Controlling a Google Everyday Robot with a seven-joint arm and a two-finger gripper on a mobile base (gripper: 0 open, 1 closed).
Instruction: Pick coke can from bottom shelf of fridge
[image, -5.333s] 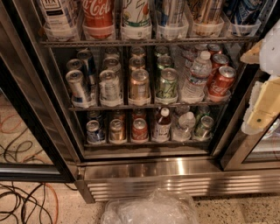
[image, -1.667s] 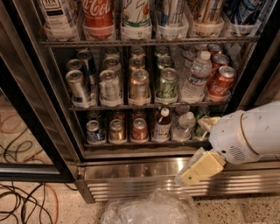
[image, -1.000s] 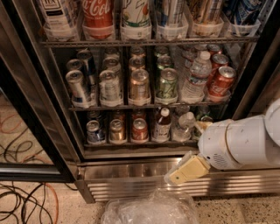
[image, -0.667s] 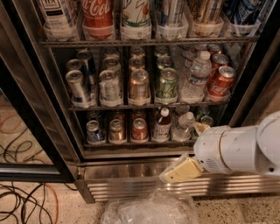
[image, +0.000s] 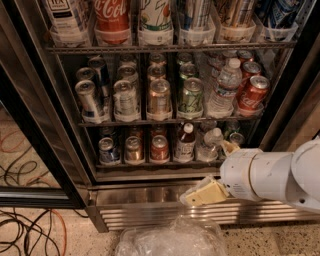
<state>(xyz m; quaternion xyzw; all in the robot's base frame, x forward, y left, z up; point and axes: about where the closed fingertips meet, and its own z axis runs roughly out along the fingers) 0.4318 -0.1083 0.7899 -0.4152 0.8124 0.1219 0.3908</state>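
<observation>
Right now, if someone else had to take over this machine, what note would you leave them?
Pincer: low on the right, in front of the fridge's shiny steel base, one finger up in front of the bottom shelf and touching no can.
Coke can: upright on the bottom shelf, third from the left, between a brownish can and a white-capped bottle.
Done: the fridge is open and the arm is close to it.
Left: raise the pincer to can level, move it left to the coke can, grip it and draw it out.
</observation>
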